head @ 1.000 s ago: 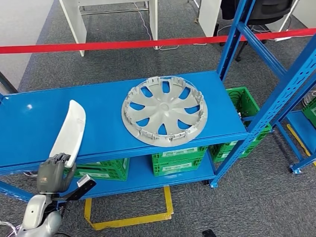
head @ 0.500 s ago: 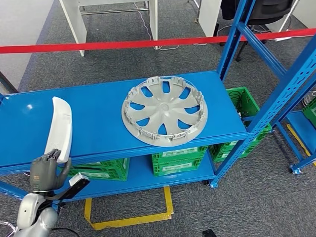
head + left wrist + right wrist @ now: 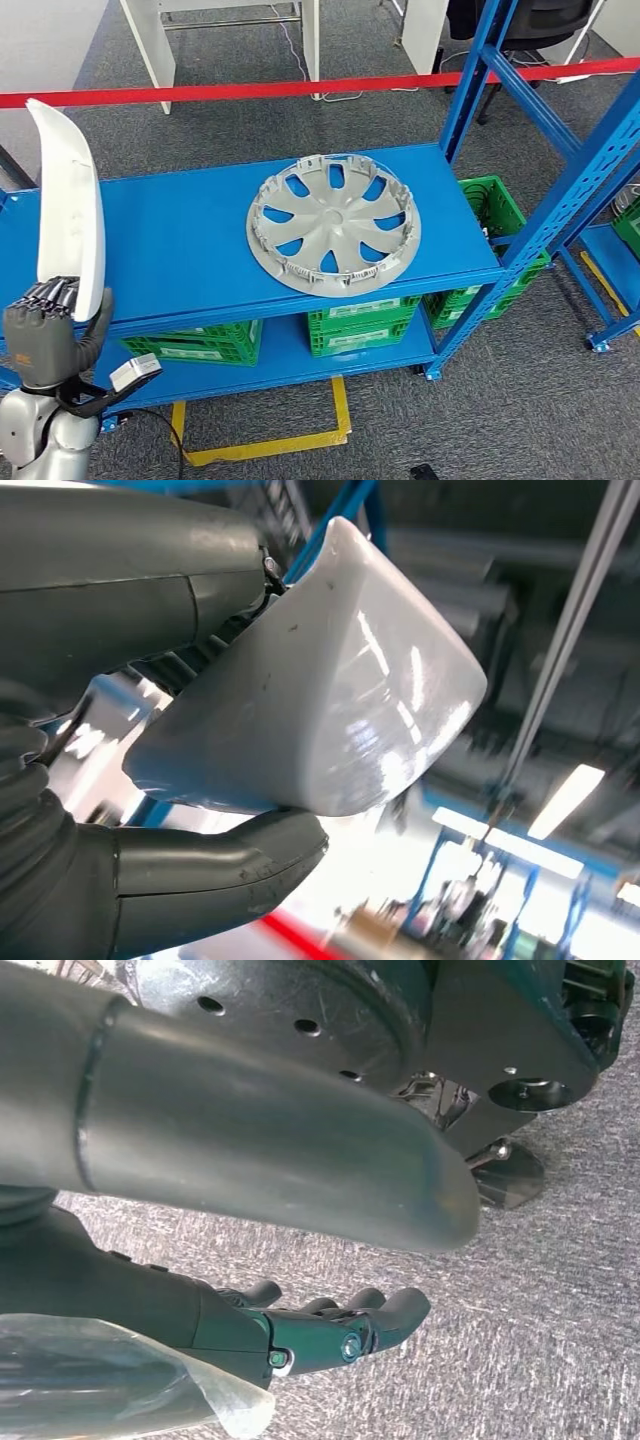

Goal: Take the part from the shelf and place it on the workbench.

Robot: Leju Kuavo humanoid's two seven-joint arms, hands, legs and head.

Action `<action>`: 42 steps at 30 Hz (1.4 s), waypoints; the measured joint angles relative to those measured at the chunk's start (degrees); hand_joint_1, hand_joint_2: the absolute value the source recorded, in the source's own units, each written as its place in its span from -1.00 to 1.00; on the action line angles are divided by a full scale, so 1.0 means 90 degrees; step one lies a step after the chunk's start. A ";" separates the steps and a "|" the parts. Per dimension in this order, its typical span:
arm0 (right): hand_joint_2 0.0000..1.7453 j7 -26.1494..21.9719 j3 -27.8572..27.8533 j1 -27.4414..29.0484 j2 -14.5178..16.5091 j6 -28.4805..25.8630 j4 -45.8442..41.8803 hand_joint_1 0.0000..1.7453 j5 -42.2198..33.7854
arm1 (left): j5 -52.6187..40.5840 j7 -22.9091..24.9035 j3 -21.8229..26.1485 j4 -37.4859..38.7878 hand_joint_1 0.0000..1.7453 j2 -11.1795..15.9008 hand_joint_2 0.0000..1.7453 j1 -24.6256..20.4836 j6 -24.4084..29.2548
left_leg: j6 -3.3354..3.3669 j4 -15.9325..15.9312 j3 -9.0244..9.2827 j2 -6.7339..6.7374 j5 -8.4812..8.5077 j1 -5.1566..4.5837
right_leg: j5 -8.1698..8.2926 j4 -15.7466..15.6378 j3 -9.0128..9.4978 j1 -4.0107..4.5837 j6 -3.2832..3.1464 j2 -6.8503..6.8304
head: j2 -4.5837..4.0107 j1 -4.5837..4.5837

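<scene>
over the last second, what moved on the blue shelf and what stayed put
The left hand, gripping the curved white plastic part, has raised it off the blue metal shelf and tipped it from a slant to standing nearly upright, while drawing back toward the left. The round silver wheel cover has not shifted, nor have the green crates below. The right hand hangs with nothing in it.

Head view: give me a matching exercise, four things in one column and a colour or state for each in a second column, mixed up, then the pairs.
Things:
1. white part
2. hubcap
3. crates
4. tape

States:
A. green, on the lower shelf
B. red, stretched across behind the rack
C. lying flat on the blue shelf
D. held upright by the left hand

Pairs: 1-D, 2-C, 3-A, 4-B
</scene>
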 joint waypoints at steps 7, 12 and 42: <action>-1.00 0.0007 -0.0094 -0.0003 0.0015 -0.0029 0.0002 -1.00 0.0000 | -0.0177 -0.0088 -0.0117 -0.1143 1.00 -0.0275 1.00 0.0122 -0.0006 | 0.0000 0.0000 0.0002 0.0000 0.0000 0.0001 | 0.0000 0.0000 0.0000 0.0000 0.0000 0.0000 | 0.0000 -0.0001; -1.00 0.0004 -0.0102 -0.0004 0.0045 -0.0047 0.0002 -1.00 -0.0001 | -0.0160 -0.0088 -0.0190 -0.1461 1.00 -0.0358 1.00 0.0168 -0.0014 | 0.0000 0.0000 0.0002 0.0000 0.0000 0.0001 | 0.0000 0.0000 0.0000 0.0000 0.0000 0.0000 | 0.0000 0.0000; -1.00 -0.0002 -0.0267 -0.0004 0.0104 -0.0118 0.0002 -1.00 0.0047 | 0.0141 0.0970 -0.0738 -0.1278 1.00 0.0174 1.00 0.0438 -0.0024 | 0.0004 0.0043 -0.0014 0.0001 -0.0003 -0.0019 | 0.0024 -0.0009 -0.0003 -0.0020 0.0031 0.0001 | 0.0000 -0.0002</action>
